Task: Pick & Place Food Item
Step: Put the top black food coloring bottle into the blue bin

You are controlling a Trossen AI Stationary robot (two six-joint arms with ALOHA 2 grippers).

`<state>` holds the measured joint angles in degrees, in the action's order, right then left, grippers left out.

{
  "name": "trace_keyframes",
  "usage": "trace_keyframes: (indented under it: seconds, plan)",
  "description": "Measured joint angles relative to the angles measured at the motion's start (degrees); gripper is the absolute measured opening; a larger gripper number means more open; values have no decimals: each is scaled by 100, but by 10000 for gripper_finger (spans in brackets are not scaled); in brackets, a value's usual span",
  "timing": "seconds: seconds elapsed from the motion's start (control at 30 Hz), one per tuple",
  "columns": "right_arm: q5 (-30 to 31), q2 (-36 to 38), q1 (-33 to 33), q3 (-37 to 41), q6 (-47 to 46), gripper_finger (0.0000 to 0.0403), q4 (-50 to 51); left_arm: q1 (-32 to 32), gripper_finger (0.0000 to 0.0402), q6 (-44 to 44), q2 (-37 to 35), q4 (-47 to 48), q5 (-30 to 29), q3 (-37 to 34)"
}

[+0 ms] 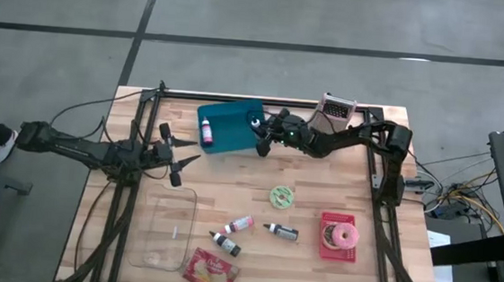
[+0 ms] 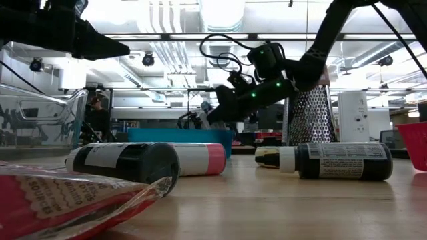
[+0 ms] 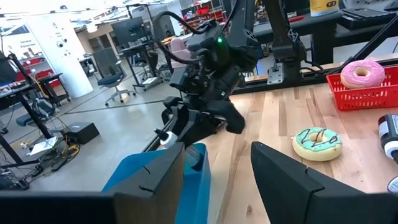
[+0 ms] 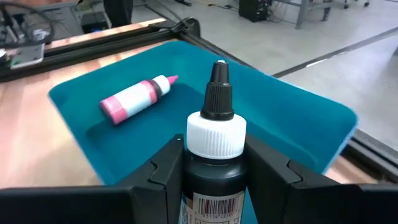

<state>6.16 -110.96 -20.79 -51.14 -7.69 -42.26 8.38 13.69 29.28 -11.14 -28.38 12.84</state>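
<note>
Right pincer point(image 4: 214, 168) grips black bottle point(image 4: 214, 155) above teal tray point(image 4: 298, 118).

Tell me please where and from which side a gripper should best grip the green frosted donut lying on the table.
The green frosted donut lies flat and alone on the table, so come straight down from above. Close the fingers across its outer rim, or put one finger in the centre hole and one outside. Its soft ring shape likely suits a gentle squeeze.
</note>
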Motion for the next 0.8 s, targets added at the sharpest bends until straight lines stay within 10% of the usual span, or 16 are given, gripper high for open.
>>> trace_keyframes:
  seconds: [0.8]
  plan:
    - [-512, 0, 182, 10, 378, 125, 525, 0, 188, 1, 0, 4, -127, 0]
